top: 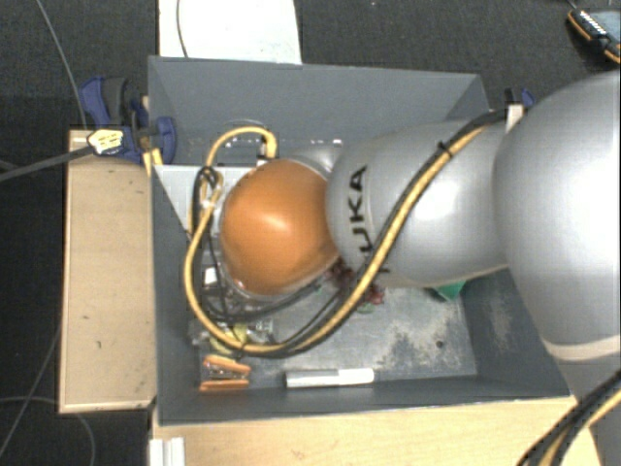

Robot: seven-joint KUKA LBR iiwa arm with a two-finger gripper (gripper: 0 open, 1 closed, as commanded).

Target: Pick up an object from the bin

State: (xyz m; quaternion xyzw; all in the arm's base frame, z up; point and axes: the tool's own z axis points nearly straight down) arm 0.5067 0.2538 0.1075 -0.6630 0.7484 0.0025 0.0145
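Observation:
The dark body of my gripper (225, 306) pokes out below the arm's orange cover, low over the bin's left side. Just beneath it lies a small clutter of yellowish and green bits (239, 334). An orange-brown flat thing (223, 373) rests in the front left corner, a little in front of the gripper. A white pen-like stick (330, 378) lies along the front wall, to the gripper's right.
The arm and its cables cover most of the bin's middle and back. A green thing (448, 290) peeks out under the arm at the right, and a dark red thing (346, 277) near the middle. Bare scuffed floor shows at the front right.

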